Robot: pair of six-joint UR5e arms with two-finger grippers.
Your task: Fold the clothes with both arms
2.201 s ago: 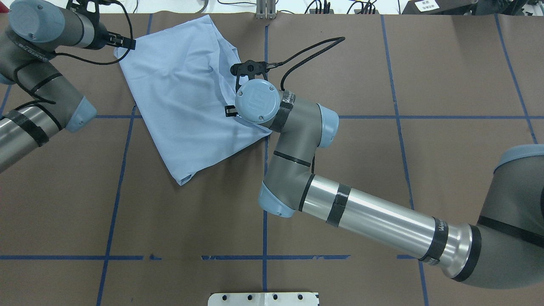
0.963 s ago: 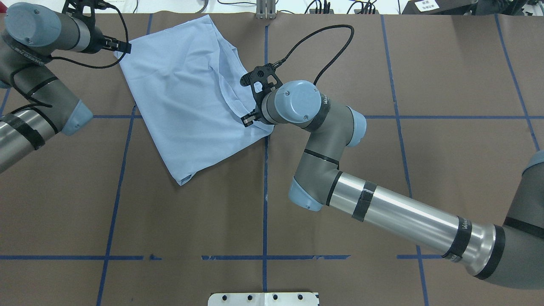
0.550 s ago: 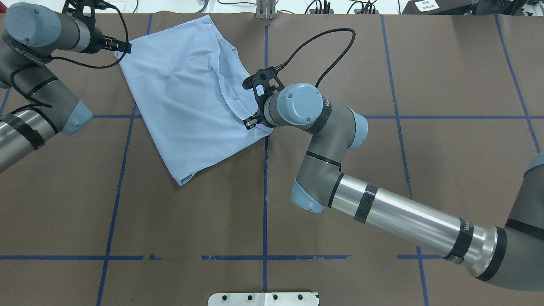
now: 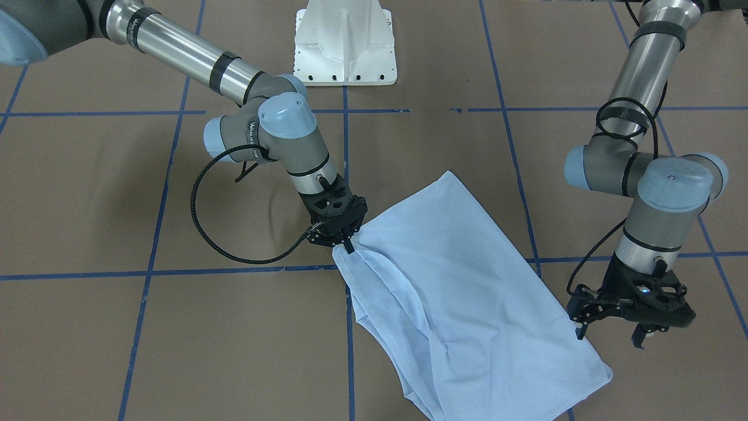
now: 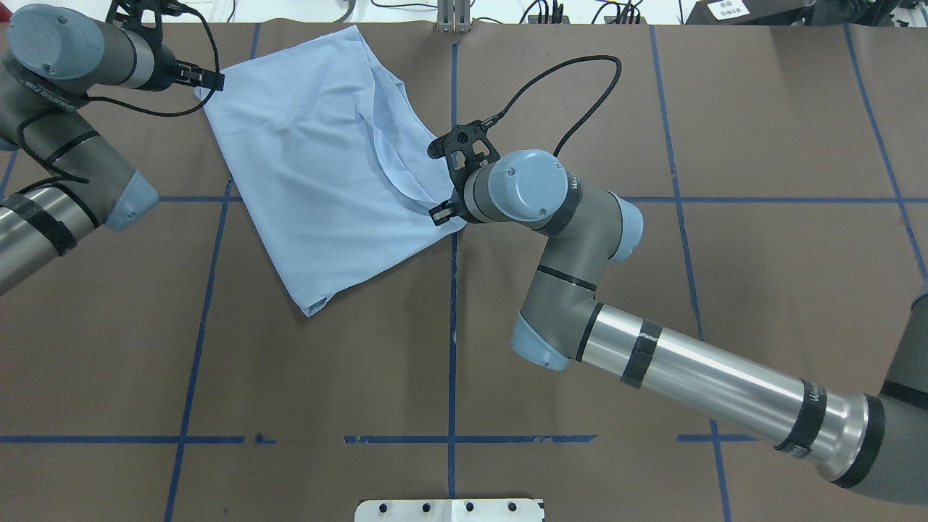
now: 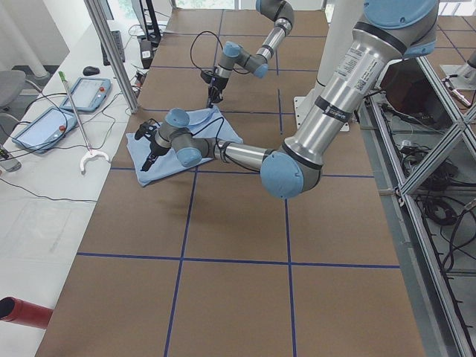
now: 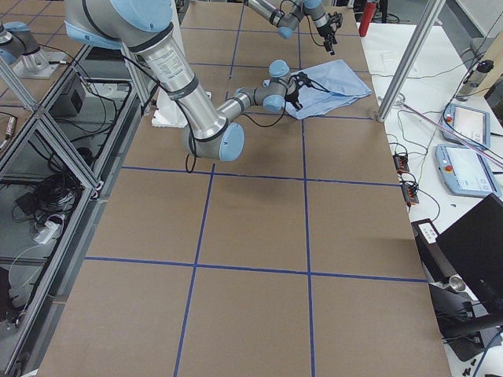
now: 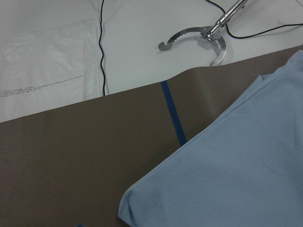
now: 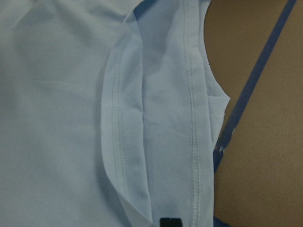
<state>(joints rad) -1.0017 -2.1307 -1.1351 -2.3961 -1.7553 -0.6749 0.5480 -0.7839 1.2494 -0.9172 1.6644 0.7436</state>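
T-shirt: the pale blue t-shirt [image 5: 326,167] is lying folded and set diagonally on the far left part of the table [image 5: 725,290]. One corner is reaching the table's far edge.
Right gripper: the right gripper [image 4: 348,244] is pinching the shirt's corner nearest the table's centre line, its fingertips drawn together on the cloth. A stitched hem [image 9: 191,118] is running up the wrist view, with one black fingertip showing on it.
Left gripper: the left gripper [image 4: 609,334] is hanging with its fingers spread, just beside the shirt's opposite edge and gripping nothing.
Room for moving: a wide stretch of brown surface is lying between the shirt and the white pedestal base [image 4: 345,44], and more to the robot's right. The right arm [image 5: 689,377] is crossing that ground.
Surface: a brown covering is being divided into squares by blue tape lines [image 5: 451,362].
Surroundings: a white side table is running past the far edge, carrying a metal reacher tool [image 8: 213,35], a plastic sheet [image 8: 47,61] and two handheld screens [image 6: 44,123].
Writing: white lettering is showing on the arms' black bands and fine print on the plastic sheet — both too small to read.
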